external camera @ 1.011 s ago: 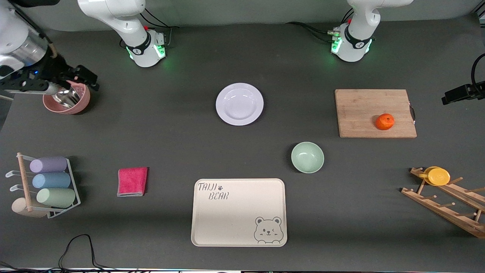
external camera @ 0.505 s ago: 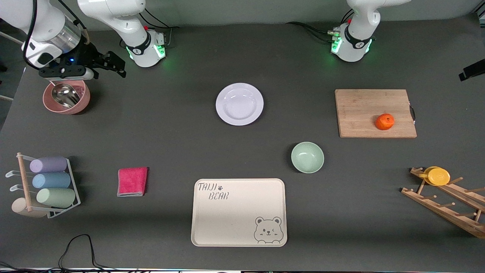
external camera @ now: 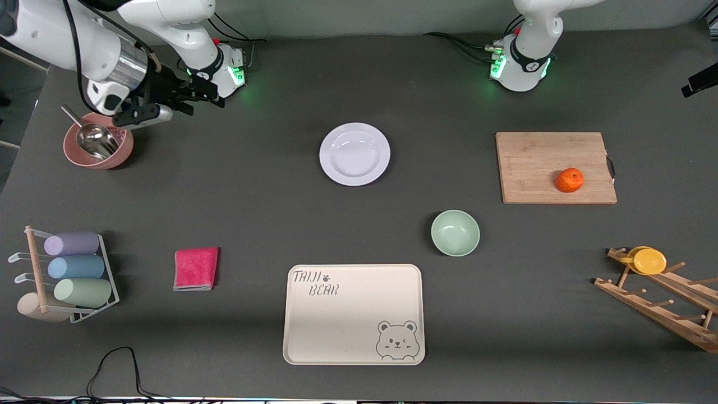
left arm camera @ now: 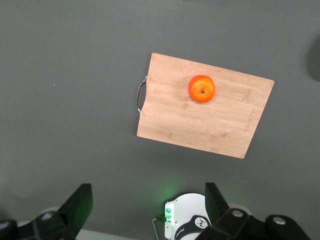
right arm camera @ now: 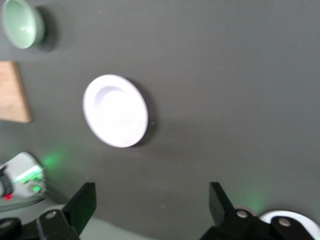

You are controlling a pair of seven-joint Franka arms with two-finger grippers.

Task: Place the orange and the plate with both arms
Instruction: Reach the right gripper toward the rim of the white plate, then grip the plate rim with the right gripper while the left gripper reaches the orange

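Observation:
The orange lies on a wooden cutting board toward the left arm's end of the table. The white plate sits mid-table, farther from the front camera than the green bowl. My right gripper hangs open and empty over the table between a pink bowl and the right arm's base. Its wrist view shows the plate well away from the open gripper. My left gripper is open and empty, high up, with the orange well clear of it. Only a dark part of that hand shows in the front view.
A pink bowl holds a metal scoop. A pale-green bowl, a cream bear tray and a pink cloth lie nearer the front camera. A cup rack and a wooden peg rack with a yellow cup stand at the table's ends.
The right gripper has swung from over the pink bowl toward the right arm's base and the plate. The left hand's dark part has moved toward the robots' side of the table.

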